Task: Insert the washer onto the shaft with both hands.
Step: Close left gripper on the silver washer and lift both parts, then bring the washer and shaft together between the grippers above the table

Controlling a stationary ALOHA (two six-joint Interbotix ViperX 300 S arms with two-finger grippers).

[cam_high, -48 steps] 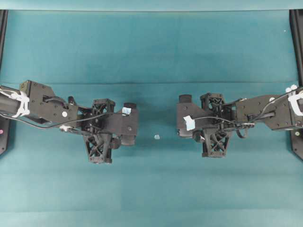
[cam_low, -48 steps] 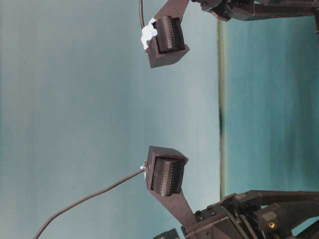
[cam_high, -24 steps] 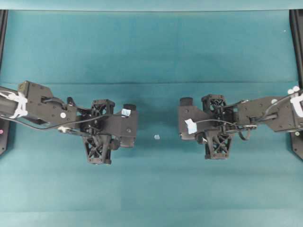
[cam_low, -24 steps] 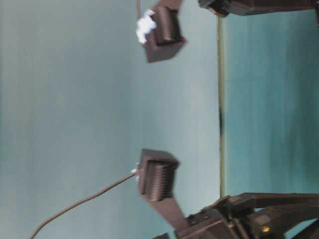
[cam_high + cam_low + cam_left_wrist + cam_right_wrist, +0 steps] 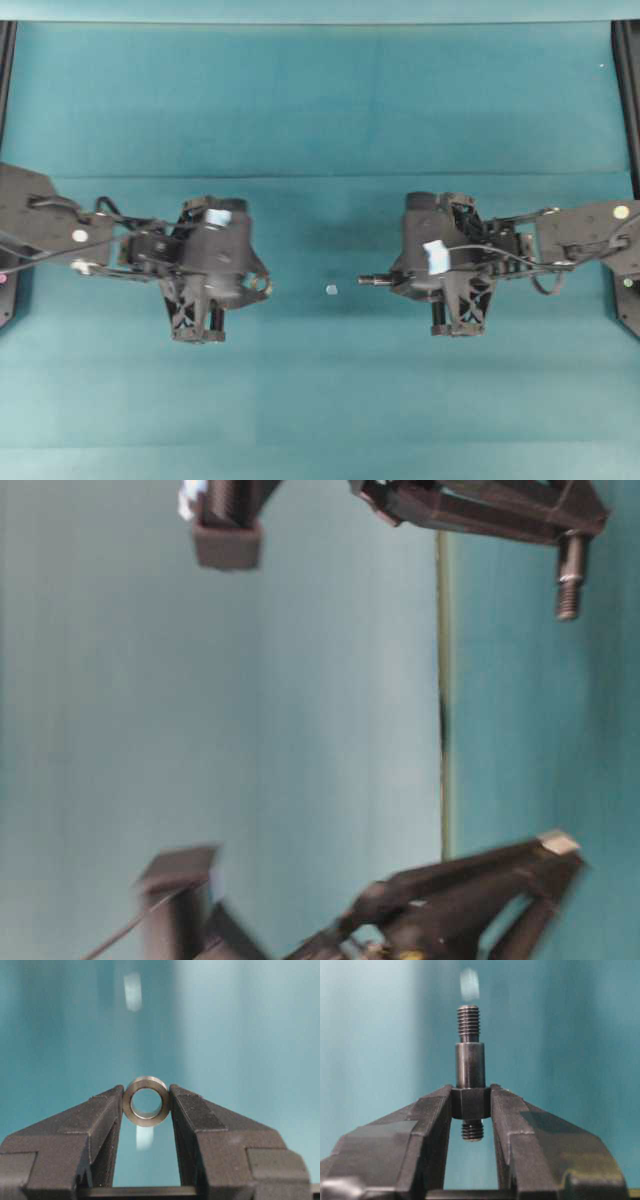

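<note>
The washer [image 5: 127,1105], a thick silvery ring with an open centre, is pinched edge-on between the tips of my left gripper [image 5: 146,1102], which is shut on it. In the overhead view that gripper [image 5: 262,287] points right, above the teal mat. My right gripper [image 5: 471,1102] is shut on the hexagonal collar of the shaft [image 5: 470,1062], a dark stepped rod with threaded ends. From the right gripper [image 5: 392,281] the shaft [image 5: 373,281] sticks out leftward toward the washer, with a wide gap between them. At table level the shaft tip [image 5: 568,585] and the washer [image 5: 558,842] face each other.
A tiny pale fleck [image 5: 331,290] lies on the teal mat [image 5: 320,120] between the two grippers. Black frame rails [image 5: 626,90] run along the left and right edges of the table. Both arms hang above the mat's middle band.
Both wrists have turned from pointing down to facing each other, so the shaft now shows pointing left. The left gripper and the right gripper both rose higher above the mat.
</note>
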